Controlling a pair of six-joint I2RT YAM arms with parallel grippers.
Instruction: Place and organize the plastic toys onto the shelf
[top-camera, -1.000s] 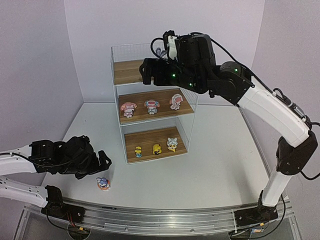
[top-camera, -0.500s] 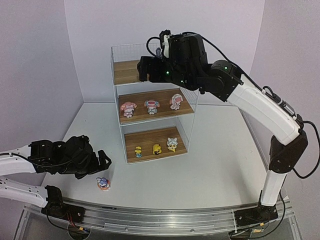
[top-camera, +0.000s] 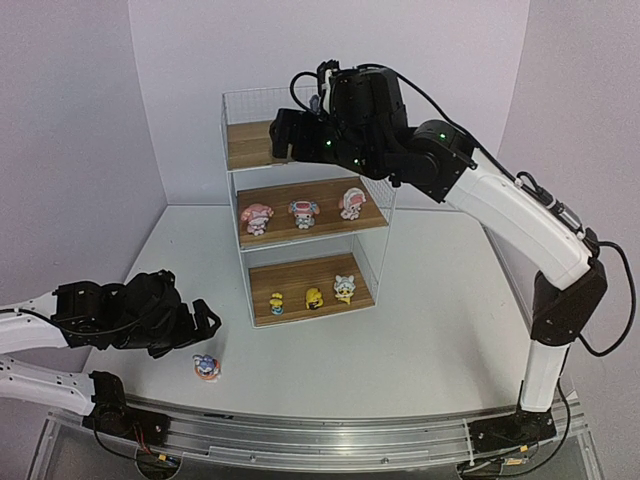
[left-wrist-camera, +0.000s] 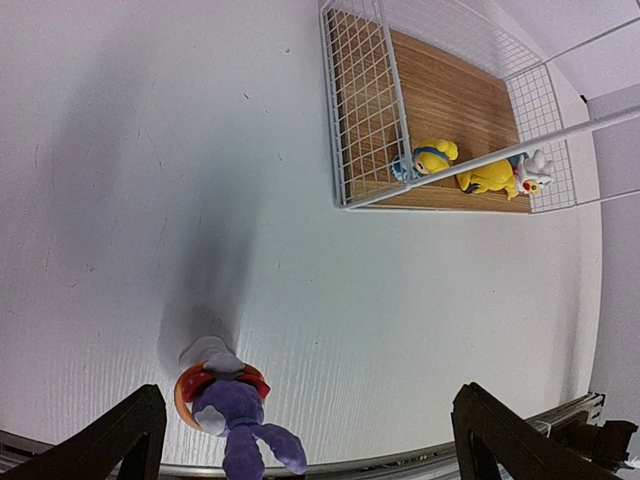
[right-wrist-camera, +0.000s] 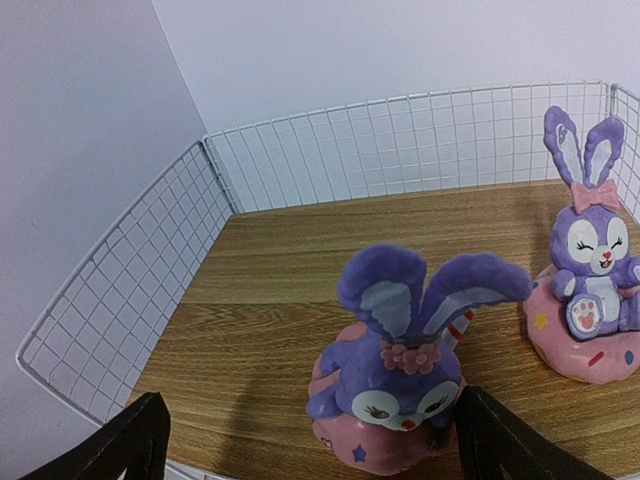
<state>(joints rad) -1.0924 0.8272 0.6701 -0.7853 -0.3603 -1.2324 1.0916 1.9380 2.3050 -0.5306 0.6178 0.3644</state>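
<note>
- While the right claw (right-wrist-camera: 310, 445) hangs over the top wood-grain board of the tall white wire-mesh shelf (top-camera: 378, 262), its fingers stand spread wide and grip nothing.
- One purple long-eared plastic bunny on a pink base (right-wrist-camera: 395, 380) stands on that board between the spread fingers, just ahead of them and leaning forward.
- A second purple bunny (right-wrist-camera: 590, 300) sits upright farther ahead, towards this claw's right.
- Low over the white worktop (top-camera: 430, 320), the left claw (left-wrist-camera: 315, 440) is likewise spread and empty.
- A third purple bunny (left-wrist-camera: 235, 420) sits on the worktop below its fingers, nearer one finger than the other.
- Three small yellowish figurines (left-wrist-camera: 470, 172) stand on the shelf's bottom board, well ahead of the left claw.
</note>
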